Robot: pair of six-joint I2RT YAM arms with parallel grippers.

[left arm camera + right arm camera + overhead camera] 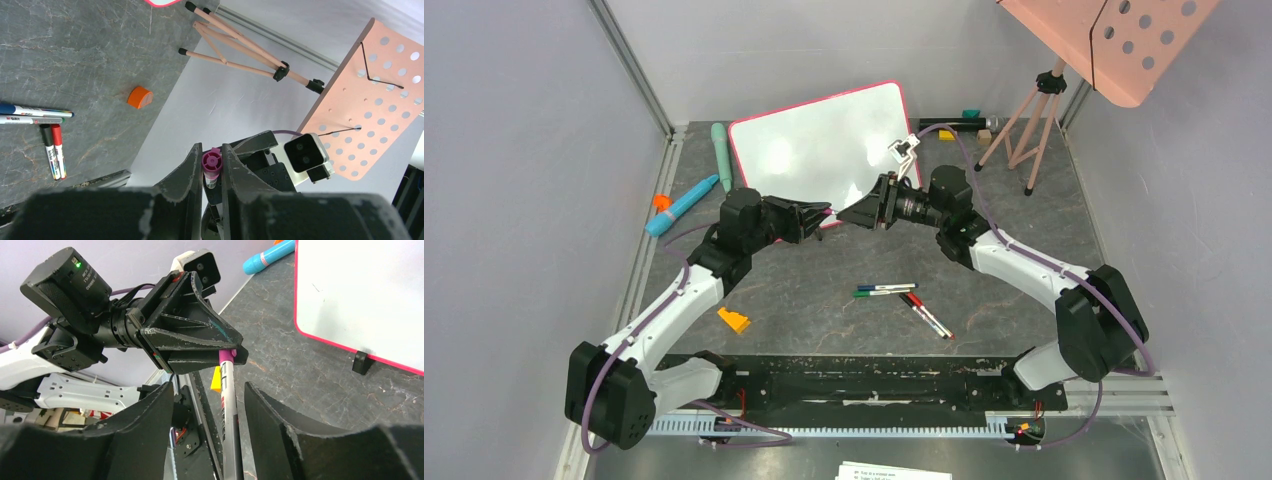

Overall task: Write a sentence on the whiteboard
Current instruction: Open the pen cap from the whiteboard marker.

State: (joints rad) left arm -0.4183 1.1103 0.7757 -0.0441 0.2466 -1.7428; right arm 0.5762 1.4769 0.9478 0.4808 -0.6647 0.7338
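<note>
— How did the board look to us?

— We saw the large white rectangular whiteboard (824,150), with a thin pink-red rim and rounded corners, lying skewed at the 12 o'clock end of the grey stone-patterned table (824,330). Its face was plain white under a soft glare. From the right wrist we caught one small black clip foot (359,362) on its lower edge.

— And the claws?

— We found the left gripper (817,213) pinching the magenta cap end of a slim white-barrelled marker (229,390). The right gripper (209,386) stood spread, with a finger on each side of that barrel and a gap on both sides. The two faced each other closely at the board's 6 o'clock edge.

— What did we count?

— One board, two claws and one held marker. Four loose markers (886,290), capped blue, green, black and red, lay at 6 o'clock from the claws.
</note>
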